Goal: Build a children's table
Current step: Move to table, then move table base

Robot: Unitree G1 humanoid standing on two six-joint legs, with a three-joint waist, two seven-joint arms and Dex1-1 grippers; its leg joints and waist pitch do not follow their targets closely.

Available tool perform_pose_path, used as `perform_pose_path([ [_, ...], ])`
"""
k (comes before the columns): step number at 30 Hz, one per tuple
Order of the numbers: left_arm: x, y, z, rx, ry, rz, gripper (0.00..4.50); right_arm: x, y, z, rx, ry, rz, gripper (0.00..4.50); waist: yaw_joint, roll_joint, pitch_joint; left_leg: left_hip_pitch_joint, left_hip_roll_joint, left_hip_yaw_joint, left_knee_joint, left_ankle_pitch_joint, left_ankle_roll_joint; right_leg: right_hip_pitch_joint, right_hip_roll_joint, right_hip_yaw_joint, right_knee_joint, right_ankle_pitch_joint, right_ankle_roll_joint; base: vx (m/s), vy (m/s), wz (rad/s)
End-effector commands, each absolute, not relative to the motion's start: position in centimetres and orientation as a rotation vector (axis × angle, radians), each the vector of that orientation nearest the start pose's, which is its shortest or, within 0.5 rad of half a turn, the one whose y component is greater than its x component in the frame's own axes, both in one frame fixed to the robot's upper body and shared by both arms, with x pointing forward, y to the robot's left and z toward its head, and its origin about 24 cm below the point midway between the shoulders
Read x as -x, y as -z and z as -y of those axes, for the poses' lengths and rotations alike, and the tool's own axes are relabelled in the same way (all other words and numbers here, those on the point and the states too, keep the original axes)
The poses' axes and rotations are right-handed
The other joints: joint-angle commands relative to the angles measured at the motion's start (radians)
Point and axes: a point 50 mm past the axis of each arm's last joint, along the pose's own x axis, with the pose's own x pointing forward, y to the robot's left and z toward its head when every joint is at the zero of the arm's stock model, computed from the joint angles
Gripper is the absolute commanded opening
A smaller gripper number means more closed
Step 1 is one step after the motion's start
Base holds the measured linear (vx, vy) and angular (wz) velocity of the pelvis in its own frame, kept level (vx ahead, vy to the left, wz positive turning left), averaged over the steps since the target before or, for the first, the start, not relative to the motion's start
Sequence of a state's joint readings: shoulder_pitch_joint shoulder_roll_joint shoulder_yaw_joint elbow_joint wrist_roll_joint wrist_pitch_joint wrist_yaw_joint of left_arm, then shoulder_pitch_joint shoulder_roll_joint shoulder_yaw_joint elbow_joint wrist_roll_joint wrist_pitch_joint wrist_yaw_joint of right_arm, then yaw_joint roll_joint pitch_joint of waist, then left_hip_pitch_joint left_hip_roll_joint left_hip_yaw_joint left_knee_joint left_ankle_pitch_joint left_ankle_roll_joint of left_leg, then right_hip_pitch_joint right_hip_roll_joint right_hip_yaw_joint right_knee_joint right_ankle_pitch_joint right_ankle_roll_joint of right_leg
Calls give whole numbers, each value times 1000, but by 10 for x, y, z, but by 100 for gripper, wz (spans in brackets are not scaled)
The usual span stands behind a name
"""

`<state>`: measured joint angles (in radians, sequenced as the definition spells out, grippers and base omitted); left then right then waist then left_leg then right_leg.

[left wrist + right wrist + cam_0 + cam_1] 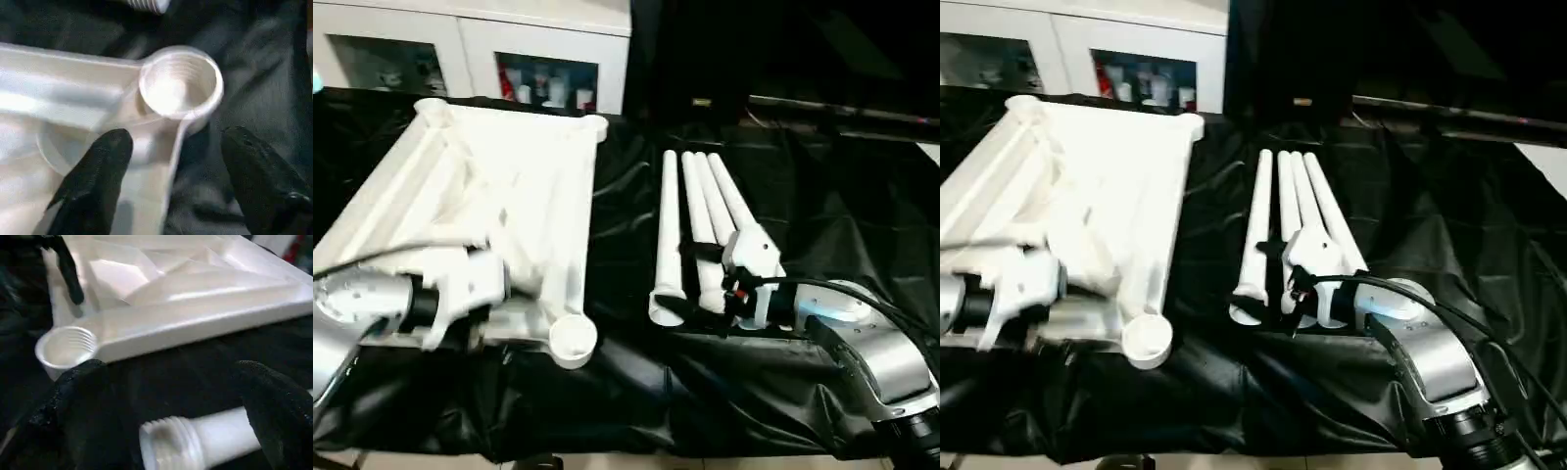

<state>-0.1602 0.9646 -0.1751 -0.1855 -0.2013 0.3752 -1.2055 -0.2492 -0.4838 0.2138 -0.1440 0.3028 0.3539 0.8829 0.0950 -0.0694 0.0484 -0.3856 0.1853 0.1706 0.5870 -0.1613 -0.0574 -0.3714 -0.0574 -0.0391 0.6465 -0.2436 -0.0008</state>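
Lower left, the left claw (171, 181) straddles the tabletop (499, 196) rim, apparently ungripped, while the right claw (171, 416) gapes over a leg (215, 438); closing off-centre could roll it.

Reads as a lab or demo room set up for robot trials: work table (636, 392) draped in crinkled black cloth (1430, 225), pale floor just visible at its near edge. White cabinet (470, 39) with glass doors stands behind, small bottles or boxes (548, 90) on its shelf, contents too blurred to name. Dark backdrop to the right, cables (862, 294) trailing over the cloth
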Motion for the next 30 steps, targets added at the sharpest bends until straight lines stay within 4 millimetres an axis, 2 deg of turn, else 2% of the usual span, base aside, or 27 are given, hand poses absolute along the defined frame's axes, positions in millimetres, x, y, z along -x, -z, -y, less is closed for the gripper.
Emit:
perform_pose_path([
  [1,-237,-106,-226,-682,1213,-604,297,-260,-102,128,204,-1199,-162,450,2,25,-40,37,50,-17,-85,-360,-53,8,-79,49,-94,-248,-156,0,0,0],
  [4,-239,-104,-228,-706,1190,-620,285,-257,-103,124,188,-1259,-176,450,1,23,-42,38,51,-19,-85,-369,-62,6,-79,48,-95,-272,-145,0,0,0],
  [6,-240,-101,-230,-714,1169,-645,256,-255,-103,121,194,-1303,-188,450,2,25,-44,37,51,-19,-84,-357,-60,7,-78,47,-91,-234,-152,0,0,0],
  [13,-242,-96,-231,-762,1109,-675,207,-262,-105,121,227,-1279,-171,450,1,24,-48,34,49,-16,-81,-298,-55,11,-77,46,-84,-160,-166,0,0,0],
  [15,-242,-96,-229,-759,1111,-669,170,-262,-105,121,226,-1280,-172,450,3,23,-49,35,49,-14,-79,-286,-50,12,-75,45,-82,-128,-172,0,0,0],
  [16,-242,-96,-228,-759,1112,-663,170,-261,-105,121,226,-1283,-175,450,3,22,-49,35,48,-14,-78,-283,-48,12,-75,45,-81,-122,-173,0,0,0],
  [24,-241,-95,-223,-789,1131,-620,114,-259,-102,121,225,-1288,-183,450,10,27,-45,38,50,-16,-81,-333,-57,8,-78,47,-90,-203,-160,0,0,0],
  [30,-243,-93,-219,-812,1136,-579,70,-258,-98,120,222,-1281,-186,450,18,27,-49,38,50,-15,-80,-321,-59,9,-77,46,-87,-167,-158,0,0,0],
])
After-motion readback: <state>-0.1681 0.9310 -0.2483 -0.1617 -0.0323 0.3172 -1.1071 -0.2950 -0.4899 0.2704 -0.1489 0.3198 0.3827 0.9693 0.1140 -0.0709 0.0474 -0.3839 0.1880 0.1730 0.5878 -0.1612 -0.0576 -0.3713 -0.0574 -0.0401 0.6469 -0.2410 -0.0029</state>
